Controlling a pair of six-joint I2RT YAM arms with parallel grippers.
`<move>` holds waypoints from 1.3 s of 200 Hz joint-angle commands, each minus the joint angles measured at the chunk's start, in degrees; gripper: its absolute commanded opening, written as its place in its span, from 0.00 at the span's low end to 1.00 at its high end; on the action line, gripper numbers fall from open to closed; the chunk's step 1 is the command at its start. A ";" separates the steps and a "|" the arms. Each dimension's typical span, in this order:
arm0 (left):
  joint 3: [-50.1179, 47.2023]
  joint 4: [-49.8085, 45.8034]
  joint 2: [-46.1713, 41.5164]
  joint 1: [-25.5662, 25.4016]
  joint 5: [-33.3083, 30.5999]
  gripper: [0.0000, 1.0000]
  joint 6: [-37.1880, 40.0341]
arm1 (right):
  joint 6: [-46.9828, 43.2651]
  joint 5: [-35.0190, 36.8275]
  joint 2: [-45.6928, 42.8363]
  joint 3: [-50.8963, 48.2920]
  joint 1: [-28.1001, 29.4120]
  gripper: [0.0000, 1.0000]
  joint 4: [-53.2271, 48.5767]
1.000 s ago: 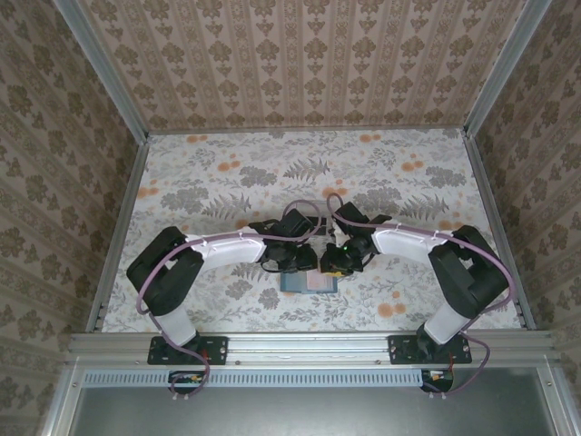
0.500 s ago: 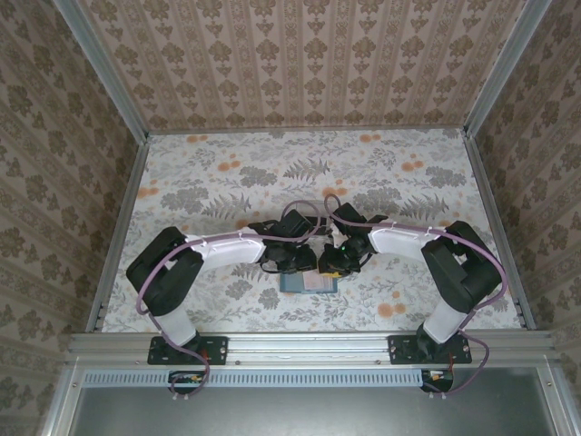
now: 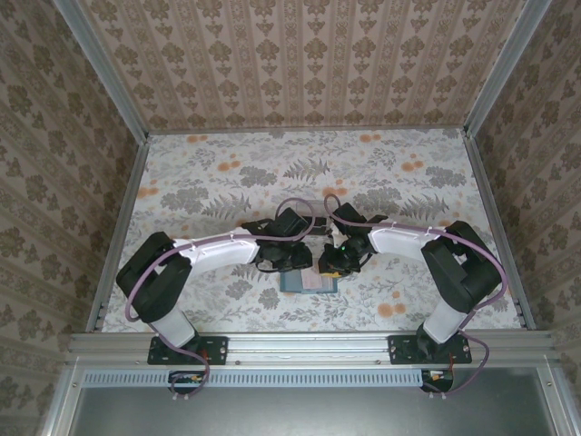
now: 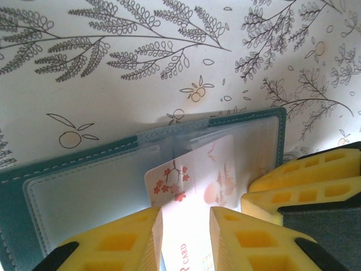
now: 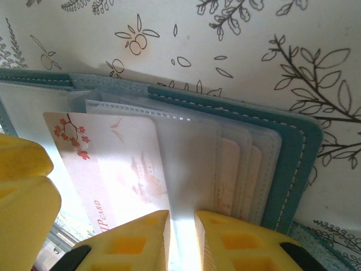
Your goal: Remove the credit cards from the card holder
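Checking progress: the holder (image 3: 309, 283) lies open on the table (image 3: 227, 173), toward 6 o'clock of the floral mat, under both wrists.

- No card lies loose on the table in any view. I judge the task early: nothing is fully out yet.
- One pale card (image 4: 208, 169) with a red blossom print is part-way out of its clear sleeve (image 5: 186, 164). Its 3 o'clock side is tucked in; its 9 o'clock side sticks out over the spine in both wrist views.
- Other cards (image 5: 228, 169), pale, sit stacked in slots at 3 o'clock of the blossom card, fully seated. Count unclear.
- Left to do: finish drawing this card out, then the seated ones.

Left gripper (image 4: 186, 240): jaws narrowly apart. The card's face shows in the gap, and the card is wider than the gap and passes behind both fingers, so it is not pinched across. Whether the tips press on it, I cannot tell.

Right gripper (image 5: 181, 240): jaws nearly together, with bright clear sleeve in the slit between them. It may be pinching a leaf or only pinning it flat; I cannot tell. Its fingers sit just beside the card, at 4 o'clock in the left wrist view.
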 commanded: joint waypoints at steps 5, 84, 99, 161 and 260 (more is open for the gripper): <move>-0.98 -1.06 1.26 0.17 -0.31 0.29 -1.35 | -1.08 2.08 1.89 0.21 0.30 0.22 -2.84; -2.66 3.11 1.59 -0.06 1.56 0.30 -2.46 | -1.09 2.19 1.56 0.25 0.30 0.21 -3.03; -2.97 3.92 1.52 -0.12 1.96 0.29 -2.86 | -1.09 2.19 1.61 0.34 0.30 0.21 -3.10; -4.24 6.36 0.63 -0.27 3.02 0.19 -3.70 | -1.03 2.26 1.35 0.19 0.30 0.21 -3.19; -2.63 -1.13 -0.78 0.25 0.89 0.04 -0.19 | -1.70 4.67 0.23 0.44 0.30 0.22 -5.16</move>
